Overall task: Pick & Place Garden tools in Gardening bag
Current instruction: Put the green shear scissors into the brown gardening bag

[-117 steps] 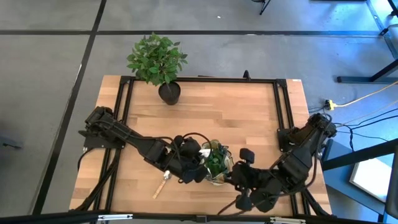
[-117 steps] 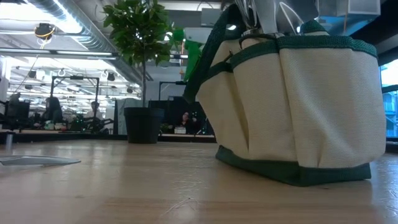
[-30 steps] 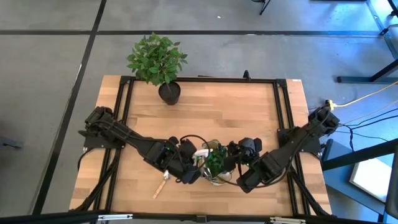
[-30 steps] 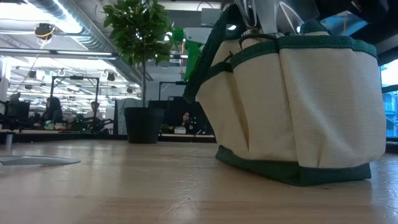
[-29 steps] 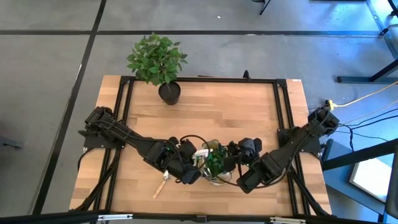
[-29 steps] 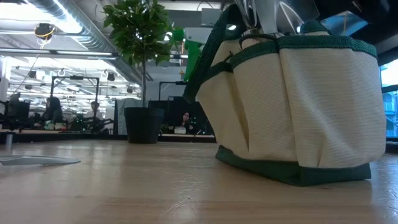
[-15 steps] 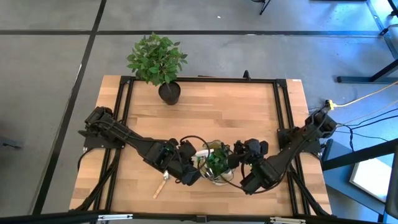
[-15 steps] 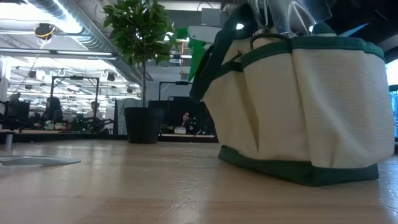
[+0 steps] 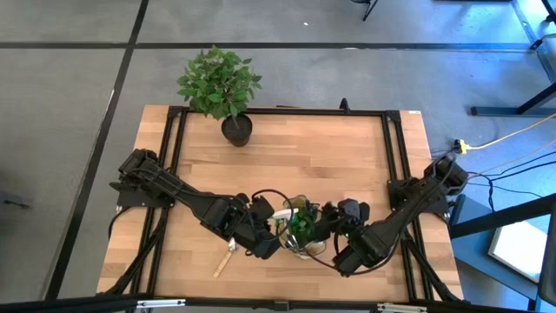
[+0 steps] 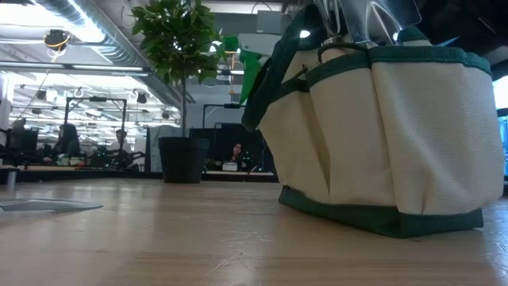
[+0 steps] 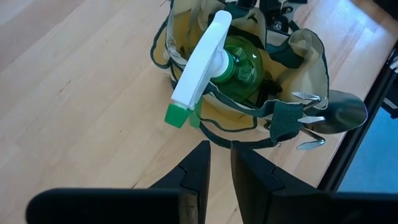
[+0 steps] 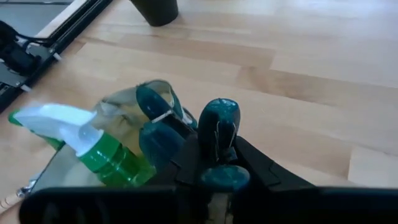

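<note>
**Bag**: near middle of the table, upright, mouth open upward. Holds a spray bottle with its trigger head leaning out over the left rim. Metal tool heads stick out of a side pocket.

**Pruners**: teal-handled, off the table, clamped between the right fingers. The handles point up and away from the fingers, the long axis roughly in line with them. Blades hidden.

**Right gripper**: at the bag's right rim, closed on the pruners. The bag mouth lies just left of and below the fingers, and this relation decides the drop. Judged: a short shift left and down would put the pruners inside, beside the bottle.

**Left gripper**: at the bag's left side, fingers drawn almost together with only a slit between them, holding nothing. It points at the bag wall, just short of it.

**Wooden-handled tool**: lies flat on the table, near-left of the bag. Its long axis runs diagonally from near-left to far-right. It is closer to the left arm, so probably that arm's next pick.
</note>
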### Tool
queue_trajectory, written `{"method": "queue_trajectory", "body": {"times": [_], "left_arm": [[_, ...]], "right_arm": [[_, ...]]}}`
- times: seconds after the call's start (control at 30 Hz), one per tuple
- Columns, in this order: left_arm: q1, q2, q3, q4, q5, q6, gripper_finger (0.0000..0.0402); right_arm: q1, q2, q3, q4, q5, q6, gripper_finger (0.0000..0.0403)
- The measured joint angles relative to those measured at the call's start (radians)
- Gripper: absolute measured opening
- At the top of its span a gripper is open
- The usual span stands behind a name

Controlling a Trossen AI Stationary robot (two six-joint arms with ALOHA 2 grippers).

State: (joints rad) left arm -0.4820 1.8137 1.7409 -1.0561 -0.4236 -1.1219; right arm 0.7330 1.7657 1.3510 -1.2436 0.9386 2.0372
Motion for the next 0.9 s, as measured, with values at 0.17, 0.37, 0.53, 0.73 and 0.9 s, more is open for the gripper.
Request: {"method": "queue_trajectory", "body": {"times": [0.17, 0.37, 0.53, 0.73, 0.9], "left_arm": [[-0.002, 0.0, 0.0, -0.001, 0.006, 0.0, 0.0059], [-0.002, 0.0, 0.0, -0.003, -0.003, 0.001, 0.0059], [-0.001, 0.0, 0.0, -0.004, -0.022, 0.001, 0.0059], [-0.001, 0.0, 0.0, -0.018, -0.029, 0.001, 0.0059], [-0.001, 0.0, 0.0, -0.018, -0.031, 0.001, 0.0059]], "right_arm": [[0.001, 0.023, 0.0, 0.025, -0.026, -0.003, 0.0061], [0.01, 0.023, 0.0, 0.011, -0.045, -0.003, 0.0061], [0.008, 0.023, 0.0, -0.009, -0.057, -0.009, 0.0061], [0.0, 0.023, 0.0, -0.001, -0.083, -0.06, 0.0061], [0.0, 0.023, 0.0, 0.004, -0.085, -0.117, 0.0061]]}}
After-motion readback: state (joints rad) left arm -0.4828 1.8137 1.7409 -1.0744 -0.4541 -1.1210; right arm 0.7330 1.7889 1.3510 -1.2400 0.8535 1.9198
